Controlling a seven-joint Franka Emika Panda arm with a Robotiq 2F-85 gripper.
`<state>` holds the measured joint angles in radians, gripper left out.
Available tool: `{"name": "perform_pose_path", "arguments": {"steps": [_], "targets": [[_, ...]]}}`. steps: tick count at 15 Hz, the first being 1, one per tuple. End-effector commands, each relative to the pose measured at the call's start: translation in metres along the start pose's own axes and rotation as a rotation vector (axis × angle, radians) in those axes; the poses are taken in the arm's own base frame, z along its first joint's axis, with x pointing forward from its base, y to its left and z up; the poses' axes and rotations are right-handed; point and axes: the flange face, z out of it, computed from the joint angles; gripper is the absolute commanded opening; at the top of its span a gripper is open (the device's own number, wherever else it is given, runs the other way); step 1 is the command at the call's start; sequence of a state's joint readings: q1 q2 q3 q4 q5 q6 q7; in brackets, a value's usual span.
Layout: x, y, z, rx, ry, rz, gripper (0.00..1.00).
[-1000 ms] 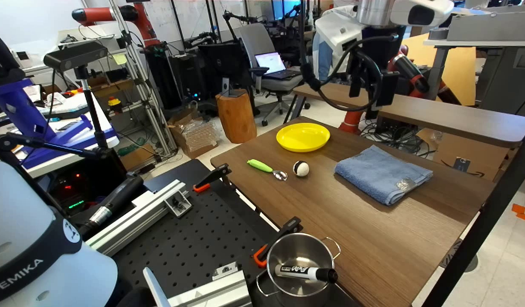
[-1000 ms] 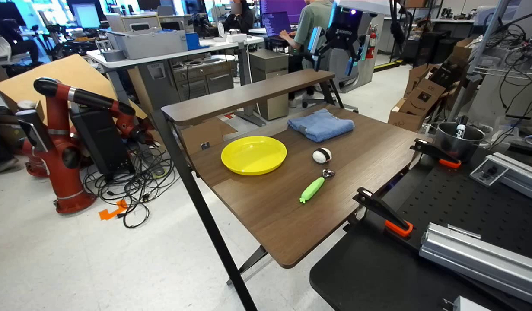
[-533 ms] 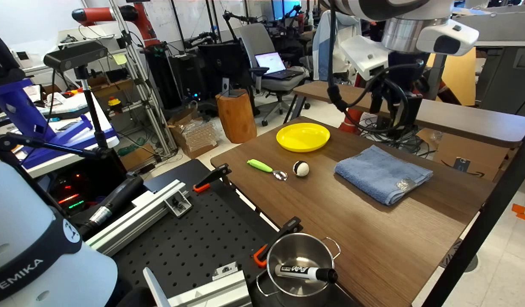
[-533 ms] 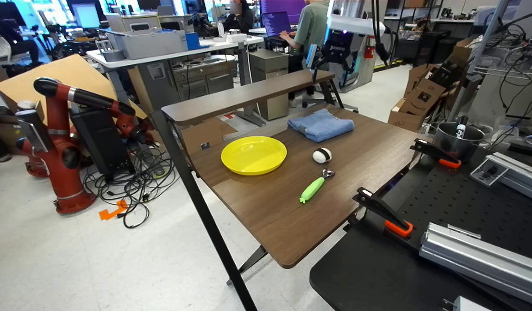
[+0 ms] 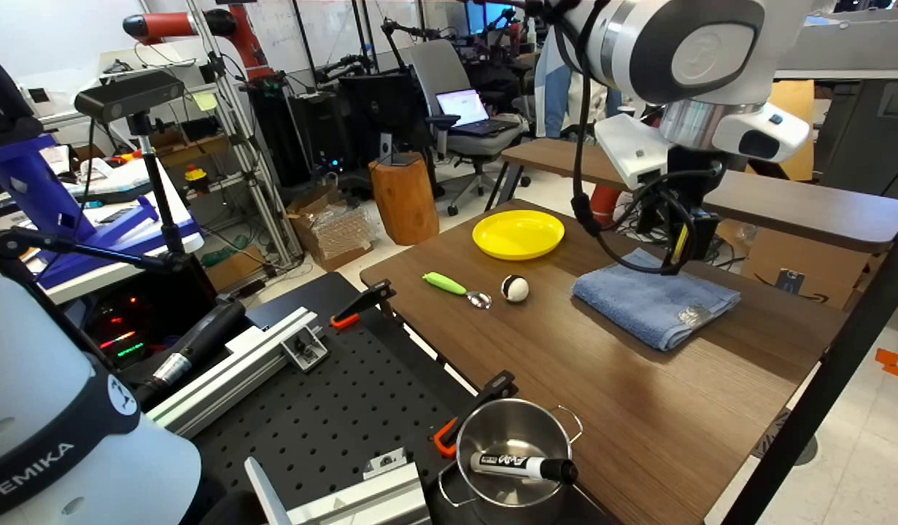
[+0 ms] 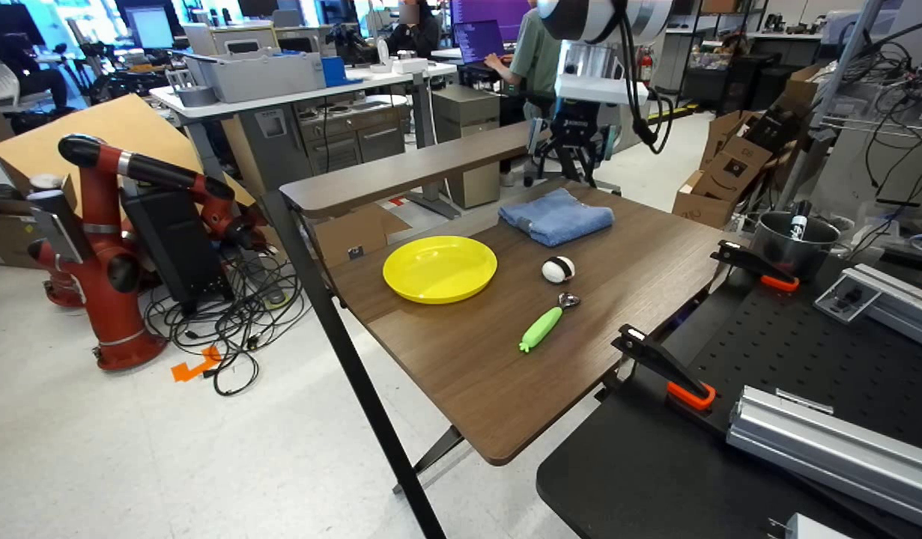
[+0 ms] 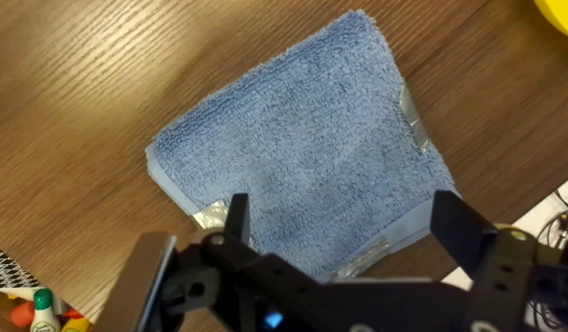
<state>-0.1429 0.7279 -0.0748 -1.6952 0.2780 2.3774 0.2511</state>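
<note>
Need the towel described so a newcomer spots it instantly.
Find the brown wood-grain table with the raised shelf along one edge. On it, nearest the open gripper, lies a folded towel. Unlike the yellow plate, the black-and-white ball and the green-handled utensil, it is blue, fluffy fabric with silvery patches at its edges.

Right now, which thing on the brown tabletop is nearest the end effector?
The folded blue towel: the wrist view shows it ahead of the open end effector; the yellow plate, green-handled utensil and black-banded ball lie farther off.
</note>
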Motion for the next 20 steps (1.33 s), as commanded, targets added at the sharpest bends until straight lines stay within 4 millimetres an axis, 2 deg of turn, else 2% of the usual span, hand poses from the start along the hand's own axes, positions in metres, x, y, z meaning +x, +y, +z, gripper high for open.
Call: {"name": "perform_pose_path", "arguments": {"steps": [1,9,16,20], "targets": [[0.009,-0.004,0.023,-0.01,-0.007,0.026,1.0],[0.014,-0.006,0.062,-0.045,-0.018,0.058,1.0],[0.021,-0.005,0.084,-0.085,-0.015,0.134,1.0],[0.018,0.004,0.093,-0.12,-0.013,0.145,1.0]]}}
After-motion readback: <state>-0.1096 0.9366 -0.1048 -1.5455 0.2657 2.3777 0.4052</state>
